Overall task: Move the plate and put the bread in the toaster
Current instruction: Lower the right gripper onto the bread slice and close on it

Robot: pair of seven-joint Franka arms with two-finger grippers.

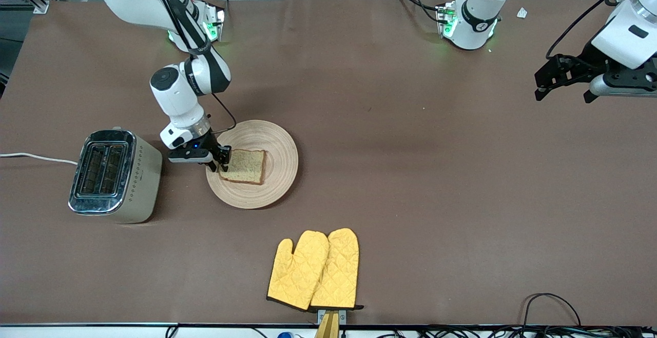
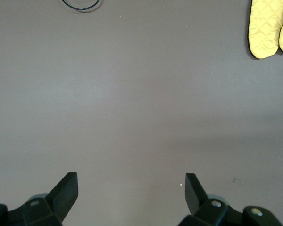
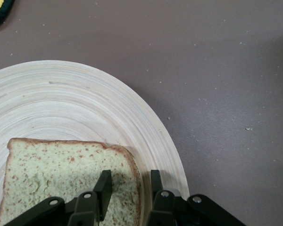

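The round, shallow, light tan wooden plate [image 1: 267, 184] lies mid-table with the square slice of brown speckled bread [image 1: 245, 166] on it, toward the plate's nine o'clock edge. The boxy cream-beige toaster with a chrome top [image 1: 114, 175] stands just beside the plate, at its nine o'clock toward the right arm's end of the table, both slots empty and facing up.

The right gripper [image 3: 130, 186] is down at the bread's toaster-side edge. In the right wrist view its two fingers [image 3: 104, 184] straddle the crust with only a narrow gap, but whether the pads already pinch the slice is not plain; it looks about to close rather than firmly clamped.

The left gripper [image 2: 131, 188] waits in the air over bare brown table [image 1: 410, 148] at the left arm's end, fingers spread wide and holding nothing. A pair of yellow quilted oven mitts [image 1: 313, 271] lies at the plate's five o'clock, nearer the front camera.

The risks, as I judge them: the grip takes only a thin strip of crust, so the soft slice may tear, sag or pivot when lifted. A drooping slice could catch the chrome rim and miss the slot. Pressing down could also tip or slide the plate.
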